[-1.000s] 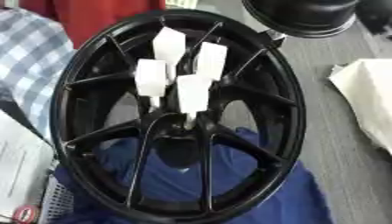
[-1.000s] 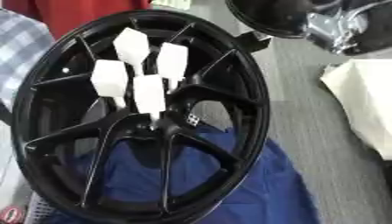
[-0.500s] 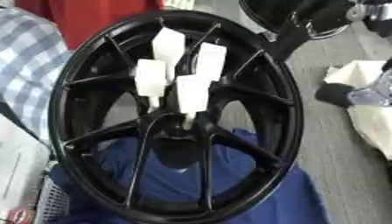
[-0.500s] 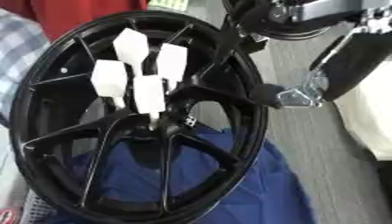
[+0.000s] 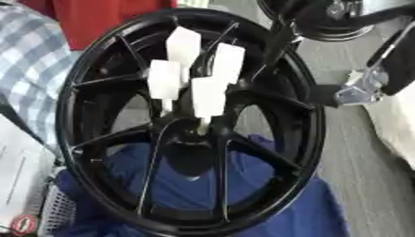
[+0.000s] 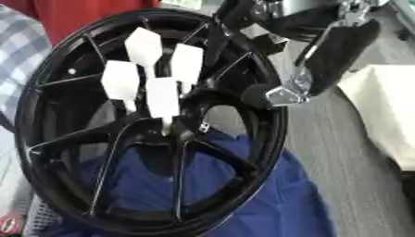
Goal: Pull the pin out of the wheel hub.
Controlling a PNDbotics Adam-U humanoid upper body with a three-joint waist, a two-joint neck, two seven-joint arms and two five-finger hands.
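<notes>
Pins [image 6: 150, 55], four white blocks on thin stems, stand up out of the centre of the black wheel hub [image 6: 48, 152], which lies tilted across your view on a blue cloth [image 6: 235, 203]. Two sit higher, toward the far rim, and two lower, closer to the centre where the spokes meet; the lowest one [image 6: 162, 98] is the nearest to you. Each white block runs long from the centre out toward the upper rim, so judge the pull line as along that stem, away from the wheel's face, not sideways across the spokes.

Your right hand [image 6: 288, 90] comes in from the upper right, over the wheel's right rim. It shows best in the right eye view, as black fingers with silver joints, their tips reaching over the wheel, beside the spoke to the right of the pins. Its fingers are spread, and it holds nothing that you can see. The pins lie to its left and slightly toward you, close to it, with one finger already past that spoke.

Your left hand does not show in either view, so the right is the nearer one and the likely one to work.

To reach a pin, you would have to carry the hand further leftward; the upper right pin [image 6: 186, 62] looks the closest to it. The blocks stand close together, so closing on one risks nudging its neighbour.
</notes>
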